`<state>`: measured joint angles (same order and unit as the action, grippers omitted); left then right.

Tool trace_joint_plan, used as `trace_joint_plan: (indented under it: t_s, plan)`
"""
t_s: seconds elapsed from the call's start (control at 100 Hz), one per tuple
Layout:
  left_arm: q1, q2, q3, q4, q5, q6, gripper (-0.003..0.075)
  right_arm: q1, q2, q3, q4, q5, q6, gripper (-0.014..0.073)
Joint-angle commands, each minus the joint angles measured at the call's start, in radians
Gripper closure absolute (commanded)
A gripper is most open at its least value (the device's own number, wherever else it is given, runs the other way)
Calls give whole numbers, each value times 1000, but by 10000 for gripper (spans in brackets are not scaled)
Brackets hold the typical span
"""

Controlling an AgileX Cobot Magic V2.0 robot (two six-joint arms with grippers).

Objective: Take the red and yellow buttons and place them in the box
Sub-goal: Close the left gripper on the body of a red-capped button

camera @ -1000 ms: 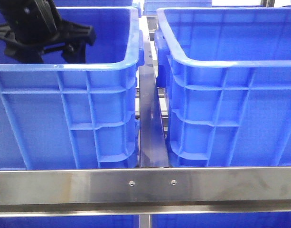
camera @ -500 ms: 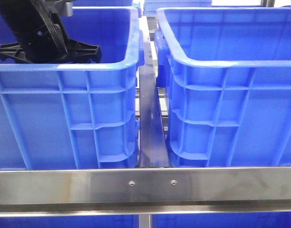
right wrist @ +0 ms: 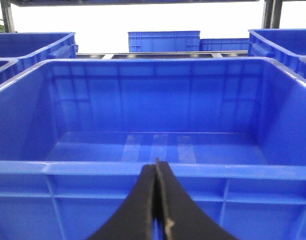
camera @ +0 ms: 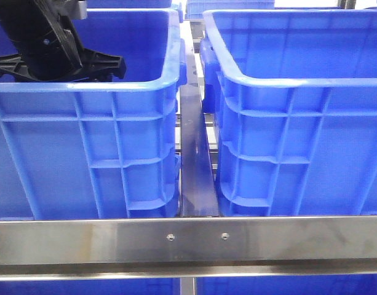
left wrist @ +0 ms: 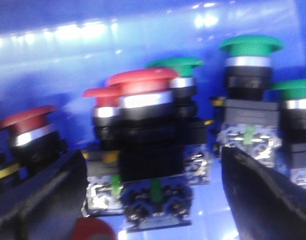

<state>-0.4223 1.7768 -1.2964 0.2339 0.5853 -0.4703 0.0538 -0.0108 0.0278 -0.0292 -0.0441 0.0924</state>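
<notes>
Inside the left blue bin (camera: 83,86) my left arm (camera: 50,46) reaches down; its fingertips are hidden behind the rim there. In the left wrist view my left gripper (left wrist: 153,167) is open, one finger on each side of a red button (left wrist: 143,82) with a black body. It does not touch the button. More red buttons (left wrist: 25,117) stand beside it. No yellow button shows. My right gripper (right wrist: 156,172) is shut on nothing, in front of the near rim of the empty blue box (right wrist: 68,167).
Green buttons (left wrist: 250,45) stand close behind and beside the red ones, and another red cap (left wrist: 93,230) lies near one finger. A steel rail (camera: 188,239) runs across the front. A narrow gap (camera: 194,153) separates the two bins. More blue bins (right wrist: 162,40) stand behind.
My left arm has shifted inside the left bin and its gripper crossbar has turned from tilted to level. The right gripper's side shows no change.
</notes>
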Motion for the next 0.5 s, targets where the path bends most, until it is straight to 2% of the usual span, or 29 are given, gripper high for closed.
trace_joint_plan:
  t_s: [0.0, 0.49]
  plan:
    - [2, -41, -33, 9, -50, -11, 217, -2, -21, -1, 1, -83, -4, 662]
    - [2, 6, -33, 1, -29, -11, 217, -2, -21, -1, 1, -83, -4, 662]
